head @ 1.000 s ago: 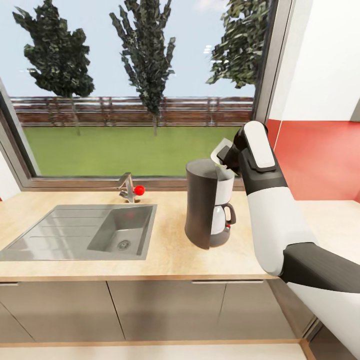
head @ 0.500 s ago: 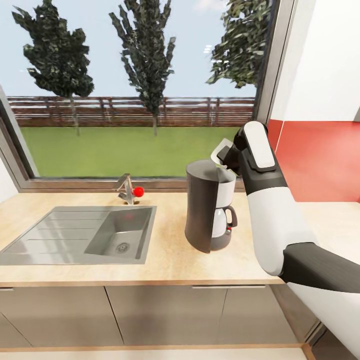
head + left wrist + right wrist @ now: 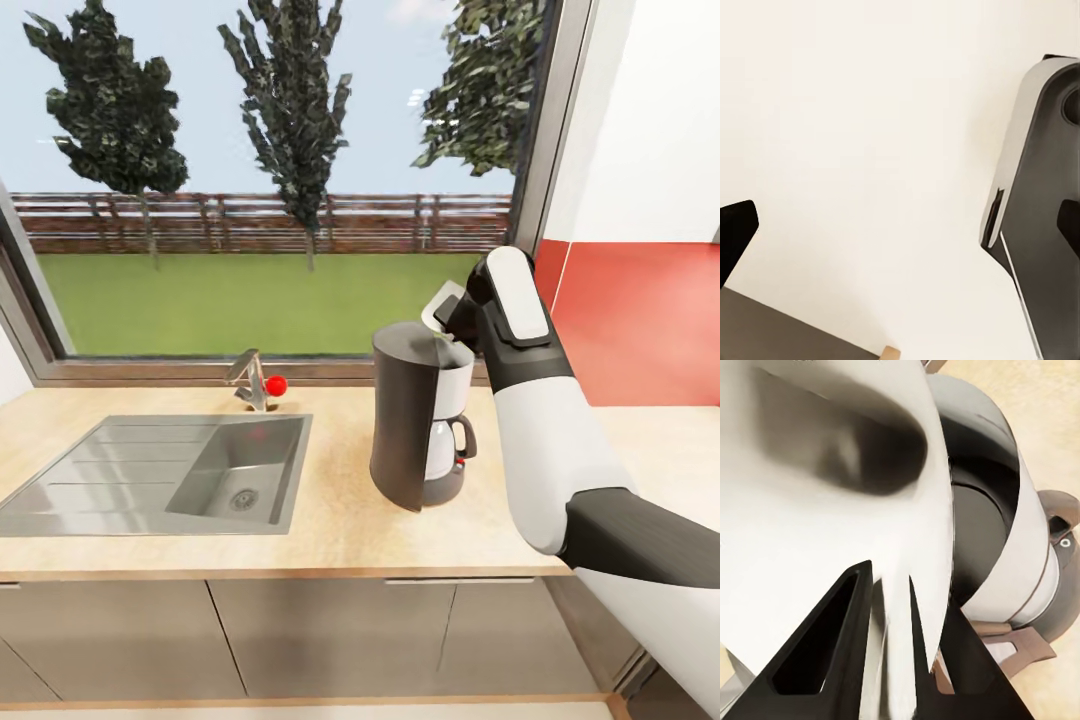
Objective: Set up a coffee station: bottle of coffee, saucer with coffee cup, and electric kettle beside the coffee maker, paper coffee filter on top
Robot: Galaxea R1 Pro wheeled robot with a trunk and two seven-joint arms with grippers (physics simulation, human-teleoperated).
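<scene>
Paper coffee filter [image 3: 441, 303]: white cone, pinched between the right gripper's [image 3: 452, 322] two dark fingers [image 3: 825, 652], crumpled where they bite; in the right wrist view it spreads wide ahead of the fingers [image 3: 832, 510]. Position: just above the right rear edge of the coffee maker's [image 3: 410, 415] rounded top; whether its lower tip already touches the top cannot be told. Filter not released, so this step counts as in progress, close to placement. Coffee maker stands upright on the kitchen countertop [image 3: 330, 515], right of the inset sink [image 3: 165, 470], carafe facing right; that requirement looks met. Judged from these views, the counter near the machine carries no bottle of coffee, saucer, coffee cup or electric kettle, so four items appear outstanding. Left gripper [image 3: 900, 255]: two dark fingertips, at the left and right frame edges, and a grey arm part against a pale wall; how wide its jaws stand cannot be told. Tap with red knob [image 3: 262, 380] behind the sink, window beyond
</scene>
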